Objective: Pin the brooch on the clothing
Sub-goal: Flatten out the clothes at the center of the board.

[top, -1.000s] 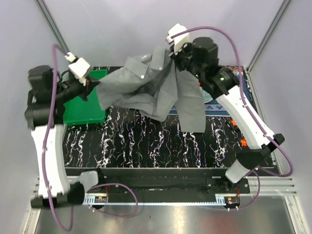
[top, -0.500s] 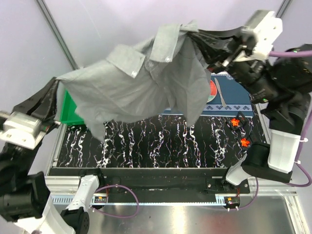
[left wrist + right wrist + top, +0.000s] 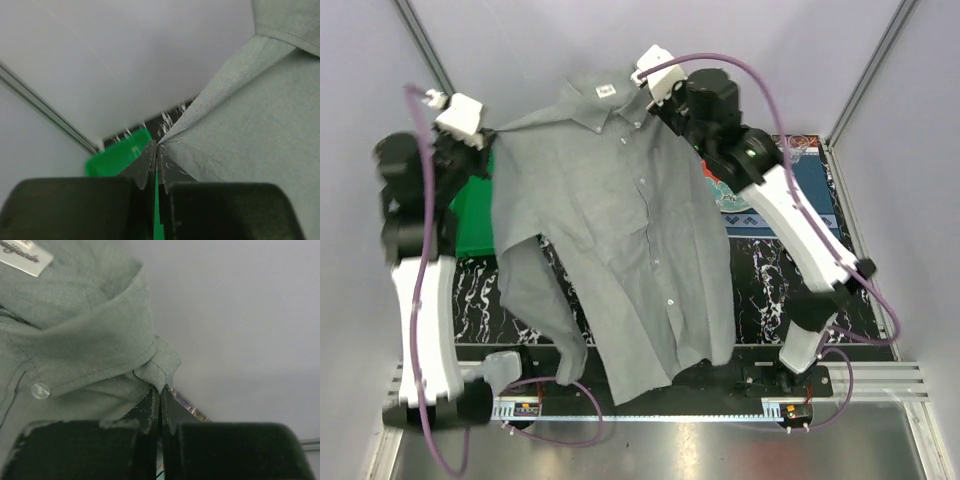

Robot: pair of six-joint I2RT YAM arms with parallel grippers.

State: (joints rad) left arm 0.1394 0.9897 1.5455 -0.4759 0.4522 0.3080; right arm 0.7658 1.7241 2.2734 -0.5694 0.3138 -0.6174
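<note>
The grey shirt (image 3: 620,230) hung spread above the counter (image 3: 755,310), button front towards the top camera. The left claw (image 3: 485,133) was clamped on its shoulder edge, the right claw (image 3: 658,97) beside its collar.

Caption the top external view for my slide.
Left gripper and right gripper hold the grey button-up collared shirt spread above the black marbled table.

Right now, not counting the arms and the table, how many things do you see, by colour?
Grey: 1, the shirt
Green: 1, the tray
Blue patterned: 1, the placemat
Multicoloured: 1, the plate
Clear: 1, the glass
Total: 5
</note>
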